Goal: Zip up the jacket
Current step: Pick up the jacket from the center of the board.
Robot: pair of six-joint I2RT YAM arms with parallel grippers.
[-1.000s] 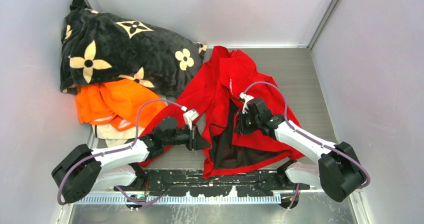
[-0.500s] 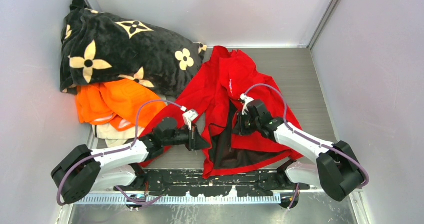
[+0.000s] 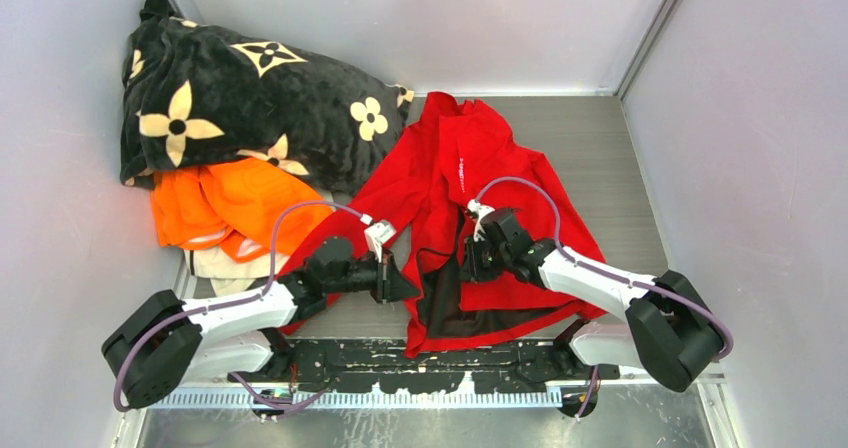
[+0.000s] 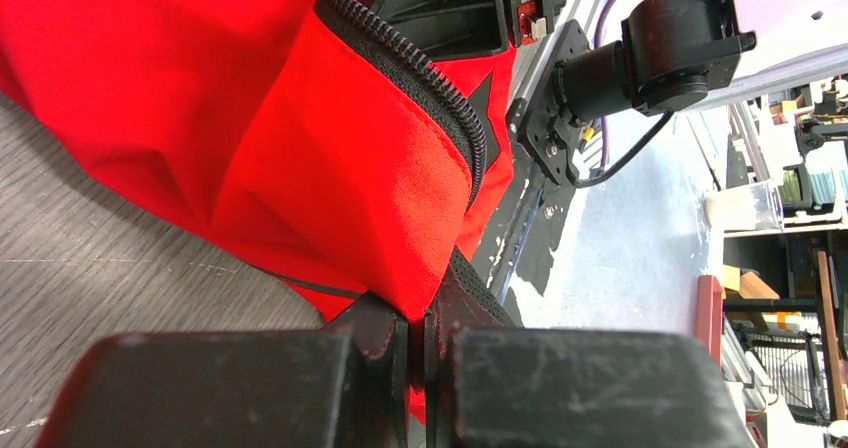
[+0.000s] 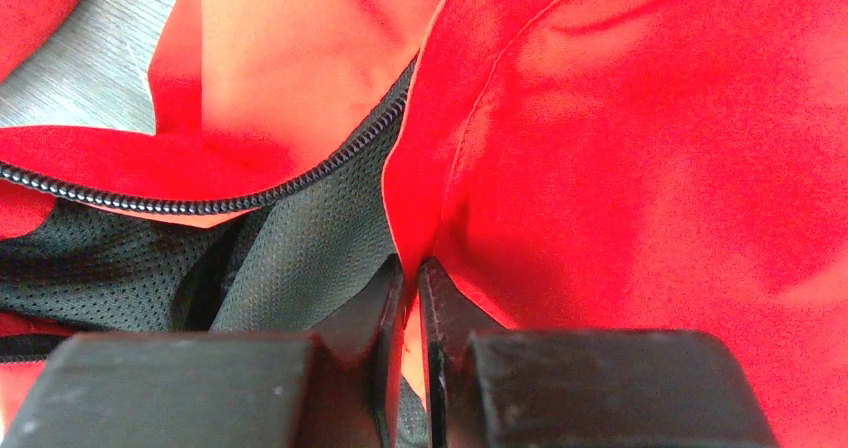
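Now the red jacket [image 3: 452,168] lies unzipped on the grey table [image 3: 600,148], just beside the flowered blanket [image 3: 230,98] and the orange garment [image 3: 225,203], with its dark lining showing. The left gripper [image 4: 418,328] is closed on a lower corner of the jacket, near the zipper teeth [image 4: 420,68]. The right gripper [image 5: 412,278] pinches the other front edge, its fingers almost together.

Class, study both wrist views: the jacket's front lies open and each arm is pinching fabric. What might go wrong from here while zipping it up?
1. The left fingers pinch only the tip of the jacket front corner beside the zipper teeth; a pull may slip it free.
2. The right fingers grip a red fold, not the zipper, with the mesh lining alongside; loose cloth might snag in the teeth.
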